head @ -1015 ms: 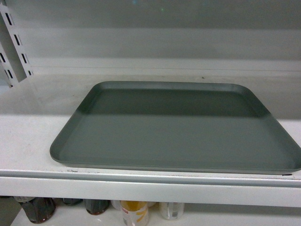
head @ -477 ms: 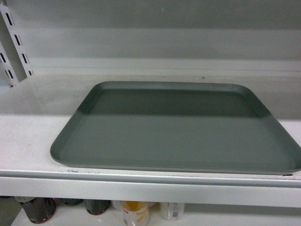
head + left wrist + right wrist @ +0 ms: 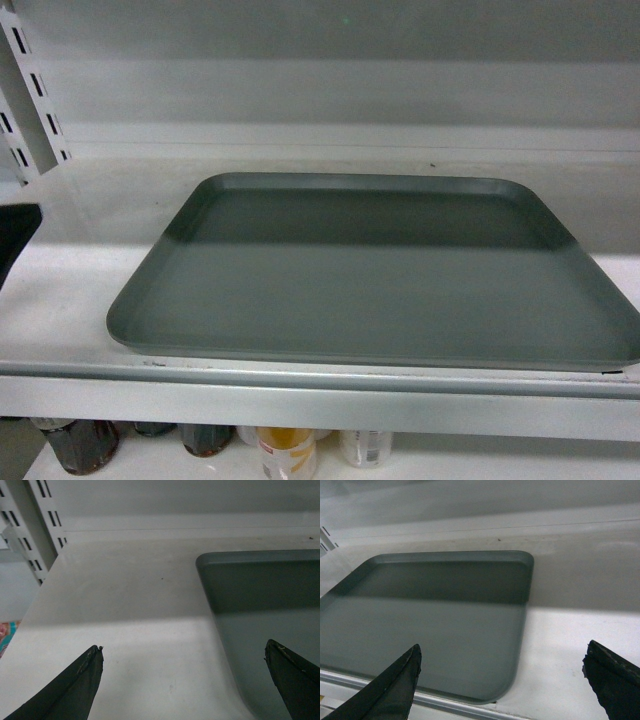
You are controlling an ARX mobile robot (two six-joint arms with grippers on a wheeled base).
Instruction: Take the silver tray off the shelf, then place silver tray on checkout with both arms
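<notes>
1. I see the silver tray [image 3: 375, 270] lying flat on the shelf [image 3: 60, 300], its near long side close to the shelf's folded front edge, its far half in shadow and its near half in brighter light.
2. From my left wrist camera, the left gripper [image 3: 184, 652] has its fingers spread wide; one fingertip is over bare shelf board, the other over the tray's left portion, and the tray's left rim [image 3: 220, 625] runs between them. Whether the tips touch anything I cannot tell.
3. From my right wrist camera, the right gripper [image 3: 501, 655] is likewise spread wide, with the tray's right rim between the tips: one finger over the tray, one over the white board to its right. Neither gripper holds anything.
4. In the head view a dark shape [image 3: 15, 235] shows at the left edge; I cannot tell what part it is.
5. The board is white, scuffed and faintly speckled, backed by a plain pale panel, with a slotted white upright [image 3: 30, 95] at far left.
6. Below the shelf stand bottles and cans [image 3: 285, 452] on a lower level, only their lower parts visible.
</notes>
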